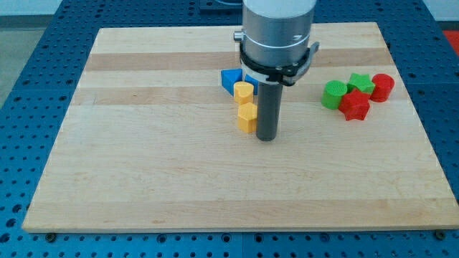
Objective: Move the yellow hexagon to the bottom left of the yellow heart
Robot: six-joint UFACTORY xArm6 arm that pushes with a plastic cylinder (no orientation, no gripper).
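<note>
Two yellow blocks stand one above the other near the board's middle. The upper one (244,92) looks like the yellow heart. The lower one (247,117) looks like the yellow hexagon, and the two touch or nearly touch. My tip (267,137) rests on the board just right of the lower yellow block, very close to its right side. The rod and the arm's grey body above it hide the area right of the upper yellow block.
A blue block (231,77) lies just above the yellow pair, and a second blue piece (251,80) shows partly behind the arm. At the right stand a green block (333,94), a green star (361,83), a red star (354,105) and a red block (382,87).
</note>
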